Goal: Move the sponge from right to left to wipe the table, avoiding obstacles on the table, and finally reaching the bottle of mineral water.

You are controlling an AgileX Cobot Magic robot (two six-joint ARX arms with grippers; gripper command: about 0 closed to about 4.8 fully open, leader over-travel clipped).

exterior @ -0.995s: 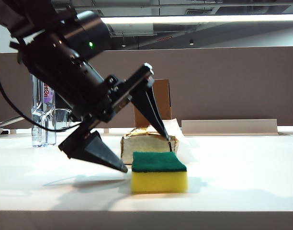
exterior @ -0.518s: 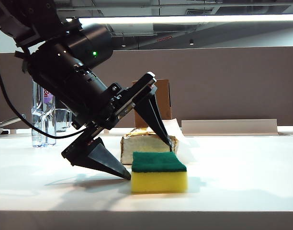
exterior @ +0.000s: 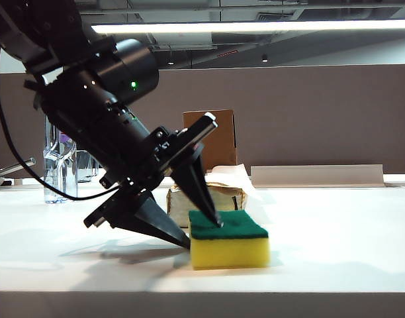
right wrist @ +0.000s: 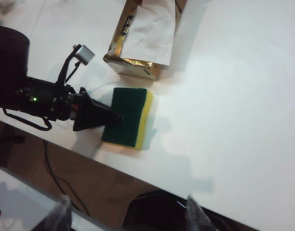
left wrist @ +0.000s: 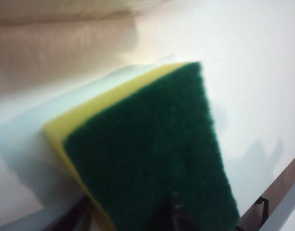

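Sponge (exterior: 229, 239): light, soft, compressible foam; pinch end faces. Left claw (exterior: 204, 234) half-closed, one fingertip pressing its green top, not gripping it; right claw (right wrist: 126, 211) released, aloft.

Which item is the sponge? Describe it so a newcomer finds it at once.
On the white table, look near the front edge, just in front of the crumpled tissue box. The sponge is the yellow foam block with a dark green top, where the left claw presses one fingertip on the green face. Nothing else there is yellow and green.
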